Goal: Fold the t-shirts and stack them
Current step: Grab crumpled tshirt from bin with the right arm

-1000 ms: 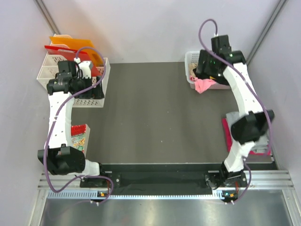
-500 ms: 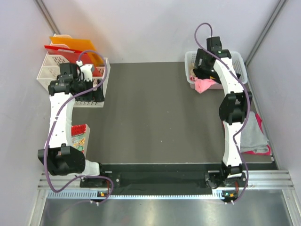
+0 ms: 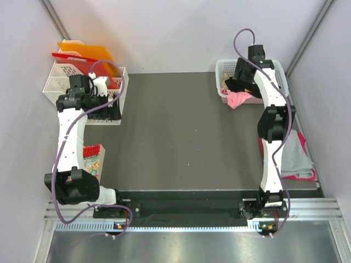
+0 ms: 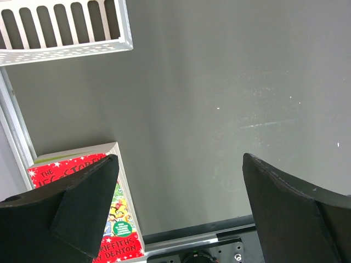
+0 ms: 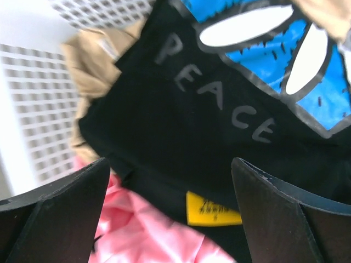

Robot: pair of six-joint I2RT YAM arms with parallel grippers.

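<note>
My right gripper (image 5: pixel 170 178) is open, low over a crumpled black t-shirt (image 5: pixel 219 137) printed with "PEACE" and a white daisy on blue. Its fingers (image 5: pixel 60 213) straddle the cloth near a yellow tag. A pink t-shirt (image 5: pixel 148 235) lies below it and a beige one (image 5: pixel 90 60) beside it. In the top view the right gripper (image 3: pixel 237 82) reaches into the white basket (image 3: pixel 222 68), and the pink t-shirt (image 3: pixel 238 99) hangs over its front. A grey t-shirt (image 3: pixel 296 153) lies folded on a magenta one (image 3: pixel 299 176) at the right. My left gripper (image 4: pixel 180 164) is open and empty above bare table.
A white organiser (image 3: pixel 57 74) with red and orange folders (image 3: pixel 88 55) stands at the back left, next to the left gripper (image 3: pixel 108 105). A red book (image 3: pixel 92 158) lies at the left edge. The arm bases and a metal rail (image 3: pixel 192 211) line the near edge.
The right arm has stretched out towards the basket, uncovering the grey and magenta stack. Its gripper has dropped closer to the black t-shirt. The left arm has barely shifted.
</note>
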